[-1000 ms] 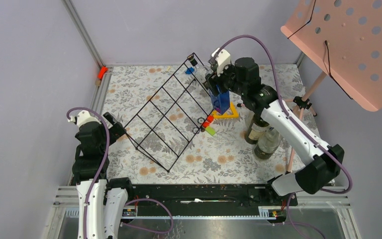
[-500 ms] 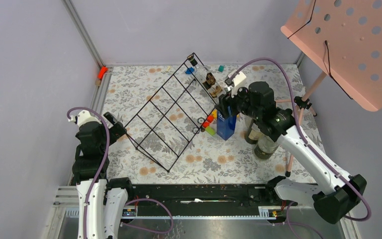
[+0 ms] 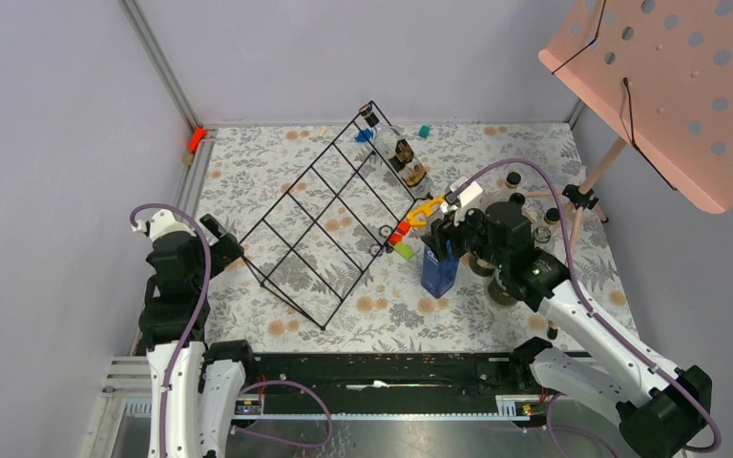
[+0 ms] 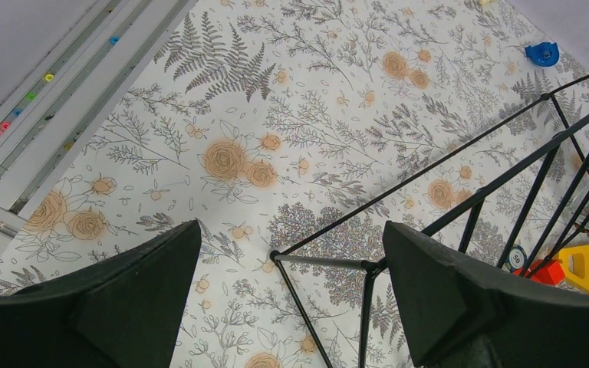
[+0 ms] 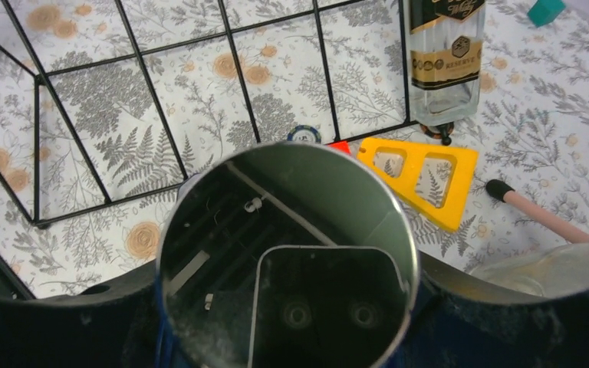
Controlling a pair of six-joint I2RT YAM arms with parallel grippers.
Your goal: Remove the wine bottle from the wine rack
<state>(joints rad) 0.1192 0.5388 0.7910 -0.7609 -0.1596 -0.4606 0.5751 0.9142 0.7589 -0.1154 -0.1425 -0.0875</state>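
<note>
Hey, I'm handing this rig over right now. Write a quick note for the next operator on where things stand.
Left tool: open, holding nothing, poised over a near corner of the black thin-wire wine rack.
Right tool: shut on a blue bottle with a closed, shiny round top, just off the rack's right side. I cannot tell whether it is set down.
Clear glass wine bottle with black-and-gold label: lying on the rack's far right end, untouched.
Done: the blue bottle is off the rack and lowered beside it.
Left: probably just release the blue bottle once it is set down.
</note>
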